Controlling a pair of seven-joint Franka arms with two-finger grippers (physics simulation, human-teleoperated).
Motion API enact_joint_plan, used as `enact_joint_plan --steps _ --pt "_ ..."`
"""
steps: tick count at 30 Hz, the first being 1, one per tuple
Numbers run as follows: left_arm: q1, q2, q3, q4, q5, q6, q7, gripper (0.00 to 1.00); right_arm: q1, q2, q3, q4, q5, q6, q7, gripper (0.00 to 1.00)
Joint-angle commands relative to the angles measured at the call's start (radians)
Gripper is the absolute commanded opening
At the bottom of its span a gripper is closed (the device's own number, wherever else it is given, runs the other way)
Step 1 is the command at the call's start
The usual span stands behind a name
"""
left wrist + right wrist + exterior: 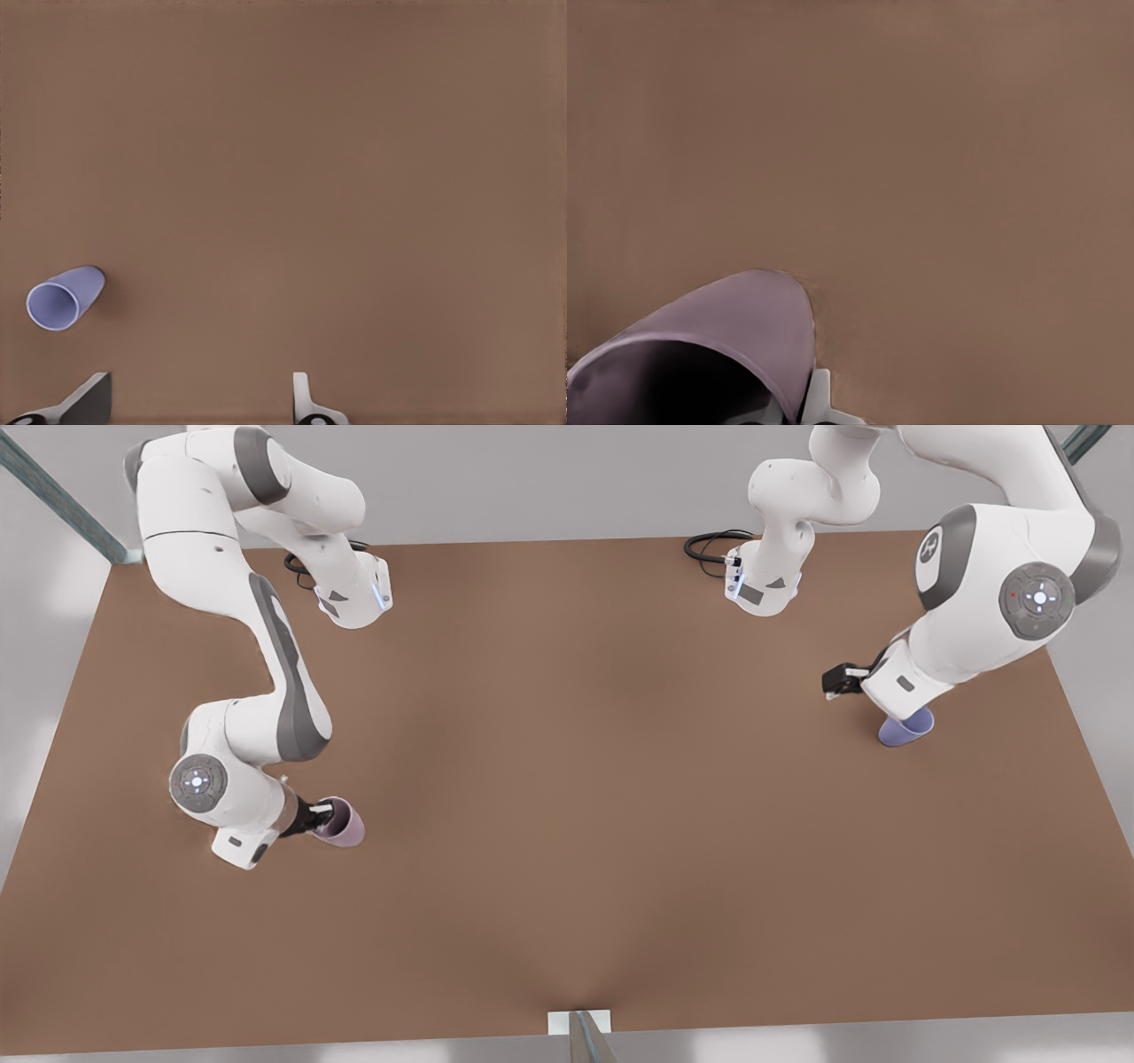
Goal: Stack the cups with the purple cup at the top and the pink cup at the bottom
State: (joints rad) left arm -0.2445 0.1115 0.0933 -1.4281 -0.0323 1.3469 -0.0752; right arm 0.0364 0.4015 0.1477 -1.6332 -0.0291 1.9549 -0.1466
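At the near edge of the front view, at about six o'clock, a small white bracket with a grey post is seen against the brown table. The table is a plain, matte brown board; pale grey floor is seen round it, and grey-green frame bars cross the far corners.

Toward eight o'clock, the pink cup is seen tilted in the right gripper, whose fingers are clamped on its rim, one finger outside the wall.

Toward two o'clock, the purple cup is seen on the table beneath the left gripper. In the left wrist view, the fingertips are spread apart above bare table, and the cup lies beside them, untouched.

Black cables are coiled at the far edge.
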Motion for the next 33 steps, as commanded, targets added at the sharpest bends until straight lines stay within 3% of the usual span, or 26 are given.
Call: enact_joint_plan --steps 1,7,9,11,13,19,23,29,30,31,32,33 --pt "0.004 0.008 0.006 0.037 -0.023 -0.057 0.002 1.0 0.025 0.005 0.07 0.016 0.046 -0.05 0.461 0.21" --pt "0.013 0.074 0.034 0.028 -0.029 -0.1 -0.008 1.0 0.342 0.218 0.092 0.369 0.064 -0.063 0.875 0.21" --pt "0.022 0.099 0.155 0.005 -0.035 0.012 0.005 1.0 0.468 0.402 0.081 0.671 0.034 -0.178 0.97 0.21" --pt "0.068 0.106 0.16 -0.069 -0.026 0.109 0.006 1.0 0.542 0.497 0.082 0.789 0.018 -0.186 1.078 0.21" --pt "0.148 0.05 0.163 -0.282 -0.023 0.279 0.109 1.0 0.58 0.562 0.073 0.872 0.018 -0.177 1.102 0.21" --pt "0.277 0.073 0.215 -0.558 0.049 0.564 0.437 1.0 0.657 0.689 -0.002 0.894 0.017 0.01 1.154 0.21" --pt "0.332 0.096 0.253 -0.663 0.049 0.726 0.606 1.0 0.677 0.711 0.001 0.894 0.018 0.139 1.251 0.21" --pt "0.375 0.131 0.267 -0.692 0.08 0.805 0.7 1.0 0.685 0.735 0.006 0.891 0.021 0.197 1.268 0.21" --pt "0.384 0.132 0.267 -0.692 0.08 0.807 0.707 1.0 0.685 0.744 0.006 0.891 0.02 0.203 1.268 0.31" --pt "0.387 0.137 0.267 -0.701 0.08 0.828 0.713 1.0 0.685 0.747 0.006 0.891 0.021 0.203 1.268 0.47" --pt "0.39 0.143 0.295 -0.73 0.081 0.887 0.727 1.0 0.686 0.749 0.006 0.889 0.021 0.205 1.269 0.5" --pt "0.39 0.151 0.298 -0.735 0.081 0.902 0.736 1.0 0.686 0.751 0.006 0.889 0.021 0.21 1.269 0.63"
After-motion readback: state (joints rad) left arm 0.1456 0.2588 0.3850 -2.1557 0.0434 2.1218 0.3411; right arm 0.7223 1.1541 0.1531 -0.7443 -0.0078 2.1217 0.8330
